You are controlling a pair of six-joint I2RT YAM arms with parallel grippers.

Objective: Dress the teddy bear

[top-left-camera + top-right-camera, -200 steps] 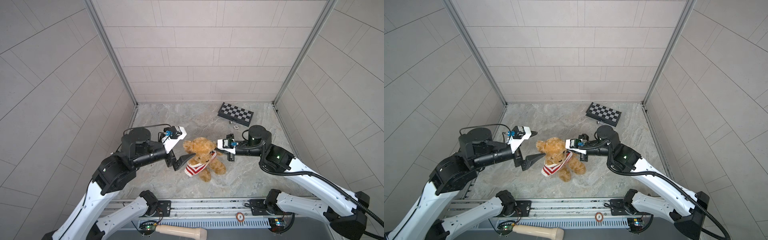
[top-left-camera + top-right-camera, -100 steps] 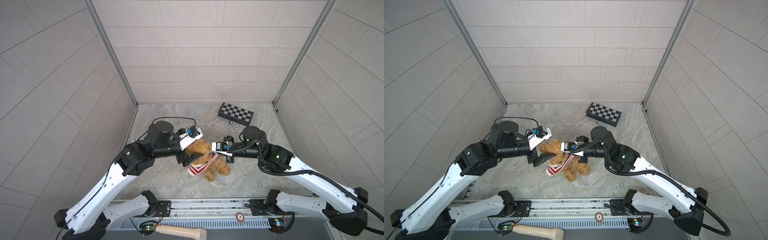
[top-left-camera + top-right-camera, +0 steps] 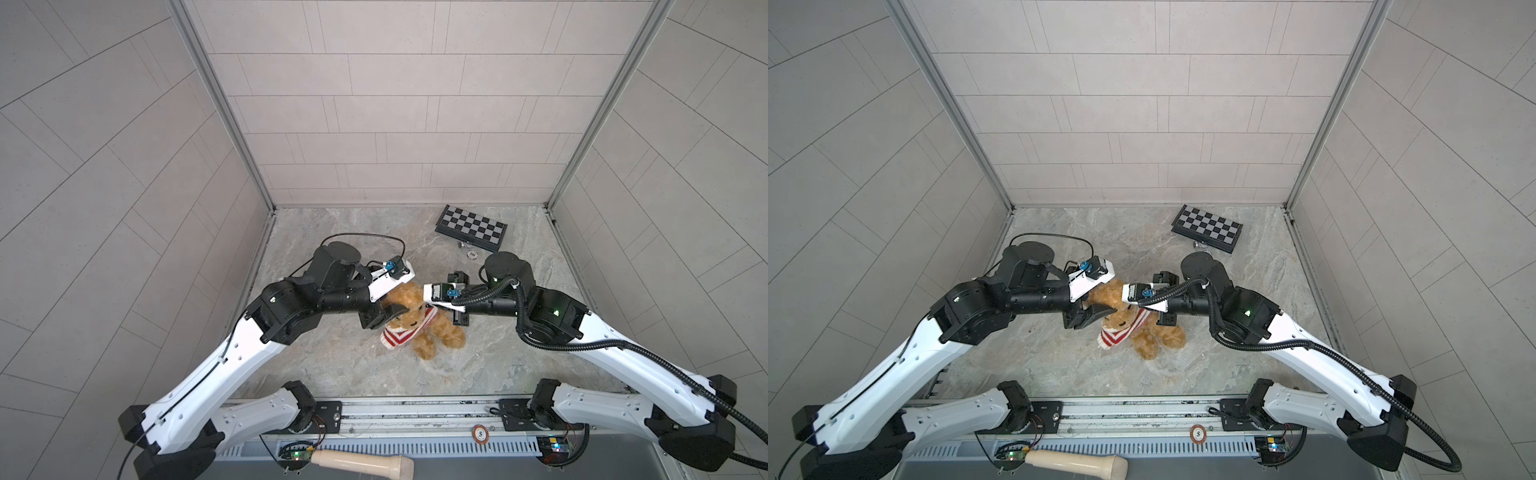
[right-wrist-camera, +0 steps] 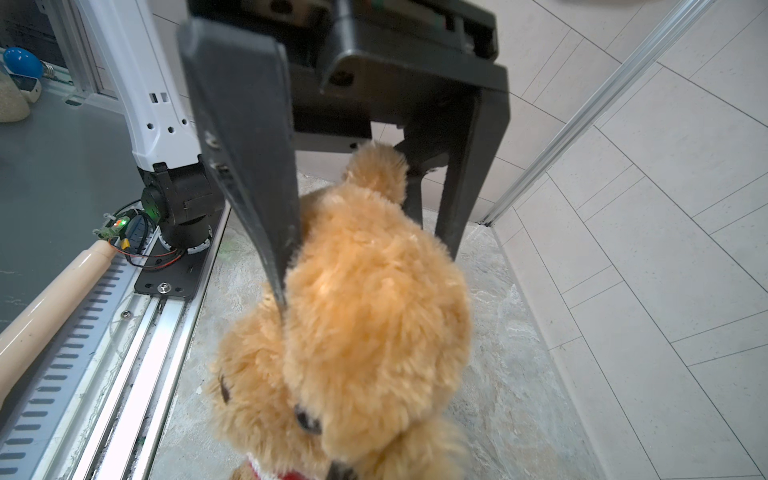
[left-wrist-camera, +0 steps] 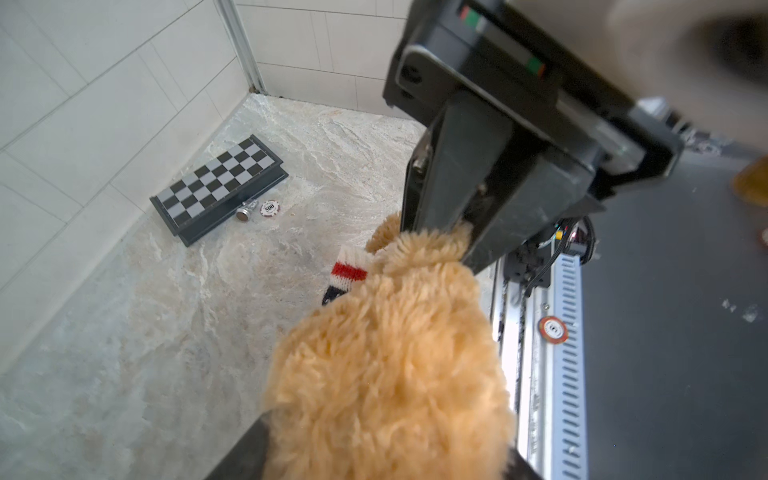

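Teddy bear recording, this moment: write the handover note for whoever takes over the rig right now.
Left gripper: open, fingers either side of the teddy bear's head.
Right gripper: shut at the bear's neck by the sweater's edge; whether on knit or fur I cannot tell.
The bear lies face up mid-table, with the striped sweater bunched across its chest.
Done: the sweater sits on the upper body.
Left, likely: draw it down over the belly and check the sleeves.

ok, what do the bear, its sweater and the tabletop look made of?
Teddy bear: long-pile plush, fuzzy golden fibres. Sweater: knit yarn, ribbed red-and-white stripes. Tabletop: looks like veined marble or a print of it; can't tell which.
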